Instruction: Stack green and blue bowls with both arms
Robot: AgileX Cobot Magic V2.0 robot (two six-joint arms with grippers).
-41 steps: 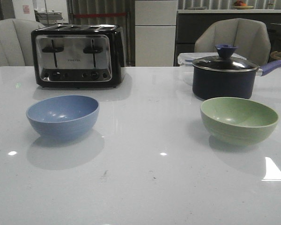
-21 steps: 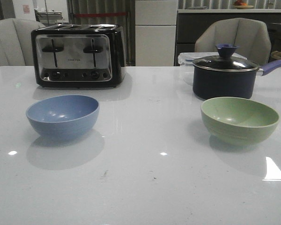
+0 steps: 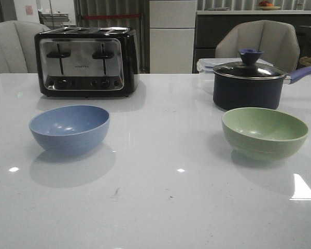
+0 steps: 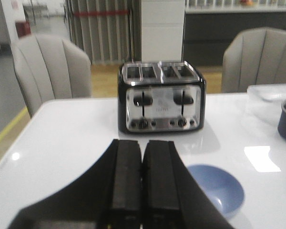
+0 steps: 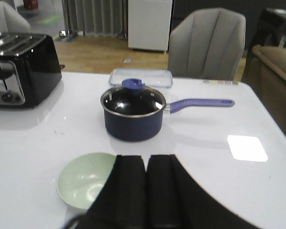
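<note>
The dusty blue bowl (image 3: pixel 69 128) stands upright on the white table at the left; the pale green bowl (image 3: pixel 264 132) stands upright at the right. Neither arm shows in the front view. In the left wrist view my left gripper (image 4: pixel 142 143) is shut and empty, high over the table, with the blue bowl (image 4: pixel 218 187) beside and below its fingers. In the right wrist view my right gripper (image 5: pixel 147 158) is shut and empty, also high, with the green bowl (image 5: pixel 84 183) partly hidden behind its fingers.
A black and chrome toaster (image 3: pixel 86 61) stands at the back left. A dark navy lidded saucepan (image 3: pixel 250 84) with a purple handle stands just behind the green bowl, a clear lidded box (image 5: pixel 140 77) behind it. Chairs stand beyond the table's far edge.
</note>
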